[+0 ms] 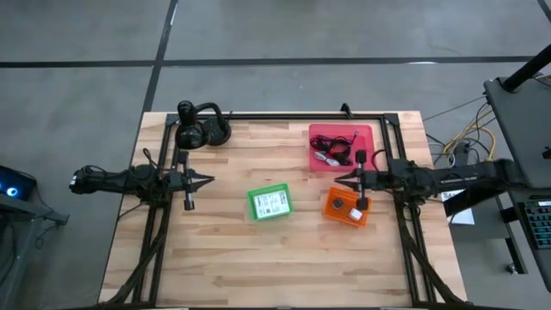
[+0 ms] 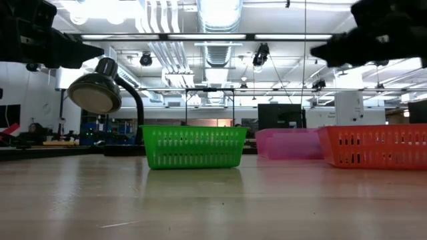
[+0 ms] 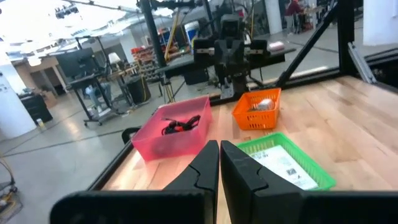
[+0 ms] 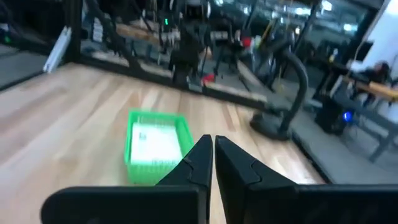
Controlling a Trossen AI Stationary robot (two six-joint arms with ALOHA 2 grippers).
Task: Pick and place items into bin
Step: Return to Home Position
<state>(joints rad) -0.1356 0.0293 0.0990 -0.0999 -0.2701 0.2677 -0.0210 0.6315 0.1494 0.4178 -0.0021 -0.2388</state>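
**Operator:** Which step am I on?

**Spotter:** By my read, you're parking the arms. With the overhead view as a clock face centred on the green bin (image 1: 270, 203), your left gripper (image 3: 219, 146) sits at 9 o'clock and your right gripper (image 4: 213, 142) at 2 o'clock. They point at each other across the table (image 1: 215, 258). On each one the fingers are pressed together with nothing between them.

**Operator:** And the items?

**Spotter:** Every item I can find lies in a bin. A white packet (image 1: 271, 204) lies flat in the green bin. The black-red cable (image 1: 331, 155) is coiled in the pink bin (image 1: 366, 133) at 1 o'clock. A small silver piece (image 3: 264, 104) rests in the orange bin (image 1: 331, 212) at 3 o'clock. Your right gripper hangs near the gap between the pink and orange bins. I see nothing loose on the wood.

**Operator:** What does the next move call for?

**Spotter:** Very little, I'd say. Ease each arm to its rest pose and keep your right one above the orange bin's rim. The black desk lamp (image 1: 202, 129) at 11 o'clock isn't part of the job, so leave it.

**Operator:** Can you read any labels?

**Spotter:** The white packet has dark print, perhaps a code block, but it's too small to read. I can't make out any brand anywhere.
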